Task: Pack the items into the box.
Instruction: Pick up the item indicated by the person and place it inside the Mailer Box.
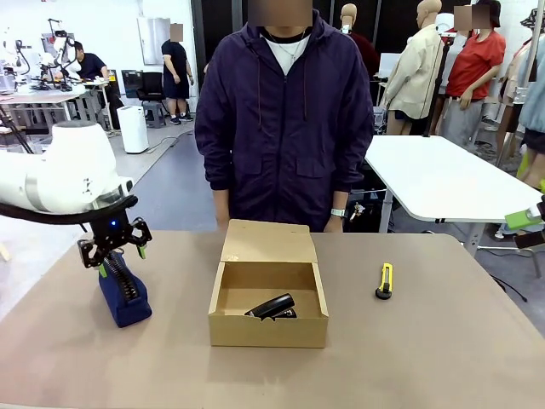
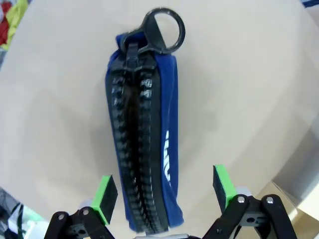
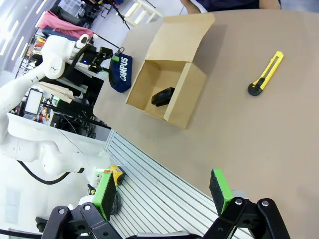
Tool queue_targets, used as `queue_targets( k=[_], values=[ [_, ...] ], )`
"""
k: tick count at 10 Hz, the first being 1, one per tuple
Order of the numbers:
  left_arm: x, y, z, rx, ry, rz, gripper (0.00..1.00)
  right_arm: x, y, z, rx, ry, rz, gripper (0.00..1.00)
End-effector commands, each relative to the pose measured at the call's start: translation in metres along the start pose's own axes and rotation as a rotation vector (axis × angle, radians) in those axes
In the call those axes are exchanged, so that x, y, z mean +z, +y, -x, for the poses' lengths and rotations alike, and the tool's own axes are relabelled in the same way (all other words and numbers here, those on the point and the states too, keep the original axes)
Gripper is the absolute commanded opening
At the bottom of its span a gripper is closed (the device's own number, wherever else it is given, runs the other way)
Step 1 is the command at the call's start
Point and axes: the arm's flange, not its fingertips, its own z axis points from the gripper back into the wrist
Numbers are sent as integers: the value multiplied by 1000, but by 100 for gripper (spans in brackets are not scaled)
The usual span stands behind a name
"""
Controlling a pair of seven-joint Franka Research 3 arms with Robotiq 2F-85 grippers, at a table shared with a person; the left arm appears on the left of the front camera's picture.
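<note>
Pouch (image 2: 142, 144) is standing zip-up under left gripper (image 2: 164, 191), fingers spread wide astride it; off-centre pinch is risking slip or topple.

Stapler (image 1: 271, 307) in box (image 1: 268, 329); pouch (image 1: 124, 298), knife (image 1: 385, 281) outside

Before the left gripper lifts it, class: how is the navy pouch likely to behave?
The pouch is fabric, so it will probably sag either side of the left gripper. It stands narrow on edge, zip upward, so a sideways push may tip it.
</note>
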Motion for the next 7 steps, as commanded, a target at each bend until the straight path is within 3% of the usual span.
queue_targets(
  k=[1, 7],
  values=[
    [-14, 7, -2, -22, -33, 15, 100, 3, 0, -2, 9, 9, -2, 100],
    [-54, 10, -7, 36, 35, -60, 100, 3, 0, -2, 9, 9, -2, 100]
  ],
)
